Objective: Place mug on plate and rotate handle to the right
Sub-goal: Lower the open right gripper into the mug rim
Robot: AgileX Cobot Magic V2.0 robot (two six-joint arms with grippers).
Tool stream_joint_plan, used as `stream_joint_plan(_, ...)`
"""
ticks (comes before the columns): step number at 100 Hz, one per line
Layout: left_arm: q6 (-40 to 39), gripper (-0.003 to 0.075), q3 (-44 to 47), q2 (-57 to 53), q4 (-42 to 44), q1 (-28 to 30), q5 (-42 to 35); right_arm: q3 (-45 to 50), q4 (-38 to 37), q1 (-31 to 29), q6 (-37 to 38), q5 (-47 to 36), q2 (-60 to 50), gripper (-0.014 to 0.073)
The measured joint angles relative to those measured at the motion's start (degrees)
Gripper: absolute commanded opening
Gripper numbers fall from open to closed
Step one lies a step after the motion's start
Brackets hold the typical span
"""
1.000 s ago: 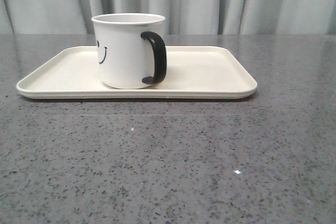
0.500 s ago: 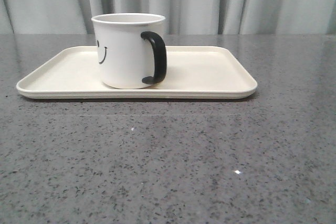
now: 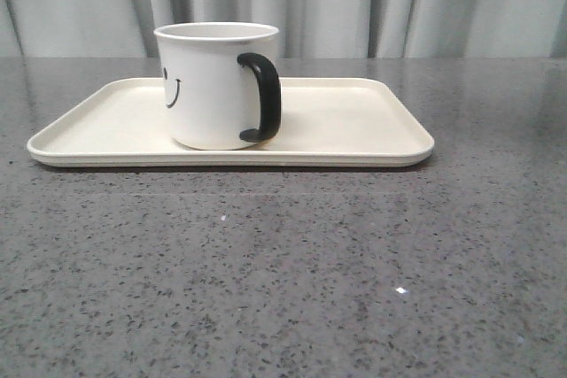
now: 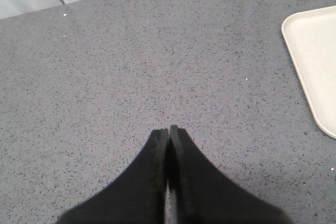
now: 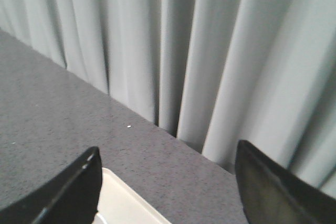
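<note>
Now the left gripper (image 4: 168, 129) is pinched shut on nothing, over bare desk (image 4: 131, 66) beside the plate's edge. Next, the mug (image 3: 213, 86) stands upright on the plate (image 3: 354, 121), left of its middle, handle (image 3: 262, 97) turned rightward, so the job looks done. Last, the right gripper (image 5: 168, 177) is spread wide and empty.

A grey speckled stone-look table (image 3: 292, 281) carries everything; a cream rectangular plate (image 3: 354, 126) lies flat on it, long side across the front view; the table's far edge seems to meet a pale pleated curtain (image 3: 354, 2); tiny white specks (image 3: 400, 290) dot the surface.
</note>
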Motion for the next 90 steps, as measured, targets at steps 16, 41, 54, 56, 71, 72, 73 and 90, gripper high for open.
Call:
stream_joint_plan(16, -0.12, -0.0020, 0.00, 0.00, 0.00, 0.00, 0.00, -2.86, 0.12, 5.36, 0.00, 1.16, 6.99, 0.0528)
stream_joint_plan(41, -0.22, -0.0020, 0.00, 0.00, 0.00, 0.00, 0.00, -2.90, 0.01, 10.17, 0.00, 3.99, 15.07, 0.0528)
stream_joint_plan(54, -0.22, -0.0020, 0.00, 0.00, 0.00, 0.00, 0.00, -2.90, -0.31, 10.72, 0.00, 5.89, 18.45, 0.0528)
stream_joint_plan(56, -0.22, -0.0020, 0.00, 0.00, 0.00, 0.00, 0.00, -2.90, -0.31, 10.72, 0.00, 6.29, 18.94, 0.0528)
stream_joint_plan(71, -0.22, -0.0020, 0.00, 0.00, 0.00, 0.00, 0.00, -2.90, -0.43, 10.80, 0.00, 9.08, 22.20, 0.0528)
stream_joint_plan(72, -0.22, -0.0020, 0.00, 0.00, 0.00, 0.00, 0.00, -2.90, -0.43, 10.80, 0.00, 9.23, 22.50, 0.0528)
stream_joint_plan(73, -0.22, -0.0020, 0.00, 0.00, 0.00, 0.00, 0.00, -2.90, -0.43, 10.80, 0.00, 9.37, 22.66, 0.0528)
stream_joint_plan(90, -0.22, -0.0020, 0.00, 0.00, 0.00, 0.00, 0.00, -2.90, -0.55, 11.76, 0.00, 11.94, 25.97, 0.0528)
